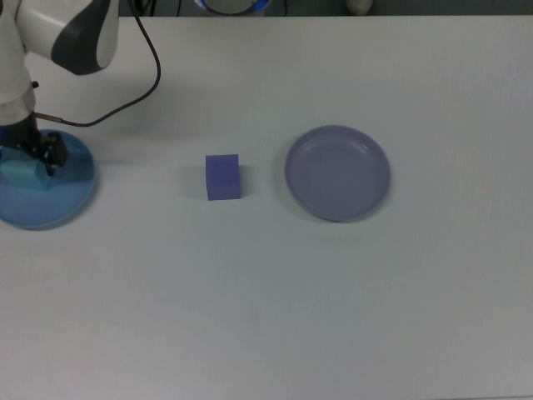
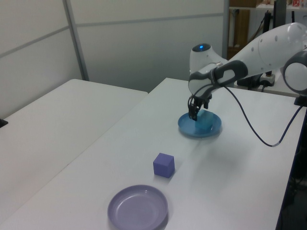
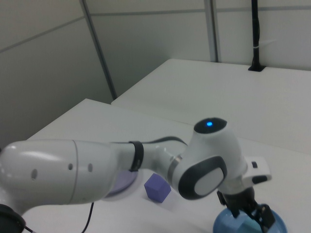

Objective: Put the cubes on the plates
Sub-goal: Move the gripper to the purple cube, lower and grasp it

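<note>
We see the cyan cube (image 1: pixel 20 174) sitting on the blue plate (image 1: pixel 58 196) at the top view's far left; in the left view the same cube (image 2: pixel 205 119) rests inside that plate (image 2: pixel 213 129) toward the far end of the white table (image 1: pixel 333 300). The gripper (image 2: pixel 193 113) hangs just above the plate, w/ dark fingers pointing down near the cube's side; in the left view it looks lifted off the cube, not clamping it, and the fingers stand wide apart, so the gripper is fully open. In the right view the gripper (image 3: pixel 252 213) is right over the plate (image 3: pixel 223 225), cube (image 3: pixel 245 227) partly hidden beneath it. The purple cube (image 1: pixel 222 177) sits on bare table approx. mid-scene, between the two plates and apart from both, closer to the lavender plate (image 1: pixel 337 172) than to the blue one. In the left view the purple cube (image 2: pixel 164 165) lies just beyond the lavender plate (image 2: pixel 138 207), which holds nothing. A black cable (image 1: pixel 146 75) loops from the arm (image 1: pixel 50 42) across the table in the top view's upper left.
</note>
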### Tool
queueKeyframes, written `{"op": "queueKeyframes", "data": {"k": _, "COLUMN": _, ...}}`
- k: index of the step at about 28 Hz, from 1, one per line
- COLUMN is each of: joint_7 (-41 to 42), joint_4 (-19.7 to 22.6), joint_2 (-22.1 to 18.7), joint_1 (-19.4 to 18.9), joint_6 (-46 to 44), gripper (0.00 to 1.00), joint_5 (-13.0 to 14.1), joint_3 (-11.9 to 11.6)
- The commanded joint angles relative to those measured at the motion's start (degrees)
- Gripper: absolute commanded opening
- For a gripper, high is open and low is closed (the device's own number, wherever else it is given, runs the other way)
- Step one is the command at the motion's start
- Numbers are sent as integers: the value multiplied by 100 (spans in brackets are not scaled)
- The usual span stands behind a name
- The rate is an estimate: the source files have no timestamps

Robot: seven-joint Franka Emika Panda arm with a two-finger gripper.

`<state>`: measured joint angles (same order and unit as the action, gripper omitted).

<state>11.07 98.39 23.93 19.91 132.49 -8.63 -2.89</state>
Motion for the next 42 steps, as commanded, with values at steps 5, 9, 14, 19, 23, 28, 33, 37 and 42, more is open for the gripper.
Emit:
{"op": "queueKeyframes", "data": {"k": 5, "joint_7": 27, "joint_4": 136, "joint_2": -1091, "joint_1": -645, "joint_6": -1618, "gripper": 100, "joint_5": 871, "joint_3": 402}}
{"op": "queueKeyframes", "data": {"k": 9, "joint_7": -78, "joint_4": 145, "joint_2": -1259, "joint_1": -953, "joint_6": -2077, "gripper": 100, "joint_5": 986, "joint_3": 517}}
{"op": "queueKeyframes", "data": {"k": 14, "joint_7": -746, "joint_4": 267, "joint_2": -1225, "joint_1": -1541, "joint_6": -2184, "gripper": 100, "joint_5": 916, "joint_3": 623}}
{"op": "queueKeyframes", "data": {"k": 19, "joint_7": -966, "joint_4": 488, "joint_2": -1067, "joint_1": -1893, "joint_6": -2069, "gripper": 100, "joint_5": 696, "joint_3": 623}}
{"op": "queueKeyframes", "data": {"k": 23, "joint_7": -1309, "joint_4": 567, "joint_2": -908, "joint_1": -2087, "joint_6": -1859, "gripper": 100, "joint_5": 494, "joint_3": 623}}
{"op": "queueKeyframes", "data": {"k": 28, "joint_7": -1432, "joint_4": 584, "joint_2": -697, "joint_1": -2140, "joint_6": -1639, "gripper": 100, "joint_5": 388, "joint_3": 614}}
{"op": "queueKeyframes", "data": {"k": 33, "joint_7": -1617, "joint_4": 733, "joint_2": -513, "joint_1": -2228, "joint_6": -1288, "gripper": 100, "joint_5": 204, "joint_3": 614}}
{"op": "queueKeyframes", "data": {"k": 37, "joint_7": -1801, "joint_4": 988, "joint_2": -495, "joint_1": -2342, "joint_6": -971, "gripper": 100, "joint_5": 98, "joint_3": 623}}
{"op": "queueKeyframes", "data": {"k": 42, "joint_7": -1802, "joint_4": 980, "joint_2": -398, "joint_1": -2325, "joint_6": -804, "gripper": 89, "joint_5": 98, "joint_3": 614}}
